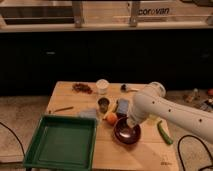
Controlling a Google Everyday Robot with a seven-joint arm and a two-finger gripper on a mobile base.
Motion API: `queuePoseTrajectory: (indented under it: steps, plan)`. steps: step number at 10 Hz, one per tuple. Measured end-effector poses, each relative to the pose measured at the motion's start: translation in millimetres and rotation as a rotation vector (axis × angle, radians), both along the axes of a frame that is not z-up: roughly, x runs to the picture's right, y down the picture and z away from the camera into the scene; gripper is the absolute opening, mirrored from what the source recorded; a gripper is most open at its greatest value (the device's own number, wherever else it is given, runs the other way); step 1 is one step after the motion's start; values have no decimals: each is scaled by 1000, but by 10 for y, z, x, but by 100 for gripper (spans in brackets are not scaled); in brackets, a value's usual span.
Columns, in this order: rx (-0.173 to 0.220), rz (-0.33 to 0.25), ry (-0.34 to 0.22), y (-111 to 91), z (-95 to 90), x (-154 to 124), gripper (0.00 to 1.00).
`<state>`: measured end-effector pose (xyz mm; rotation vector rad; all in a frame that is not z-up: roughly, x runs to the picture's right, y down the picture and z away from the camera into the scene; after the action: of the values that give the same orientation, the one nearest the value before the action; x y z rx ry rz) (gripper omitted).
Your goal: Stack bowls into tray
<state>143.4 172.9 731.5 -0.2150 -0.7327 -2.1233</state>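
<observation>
The dark reddish-brown bowls (126, 132) sit nested on the wooden table (145, 155), right of the green tray (62, 142). The tray lies at the table's front left and holds nothing. My white arm comes in from the right and bends down over the bowls. My gripper (131, 122) is at the bowls' far rim, pointing down above them. I cannot see whether it touches the bowls.
An orange fruit (111, 118) lies just left of the bowls. A small dark cup (103, 104), a white cup (102, 86), a blue object (122, 106), red-brown bits (82, 88), a thin stick (62, 109) and a green vegetable (163, 132) are on the table.
</observation>
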Motion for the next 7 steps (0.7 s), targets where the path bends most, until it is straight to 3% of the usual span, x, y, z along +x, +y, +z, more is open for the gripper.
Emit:
queuePoseTrajectory:
  steps: [4, 6, 7]
  plan:
    - [4, 33, 66, -22, 102, 63, 50]
    - [-12, 58, 92, -11, 218, 133, 73]
    - [-16, 66, 100, -13, 261, 163, 78]
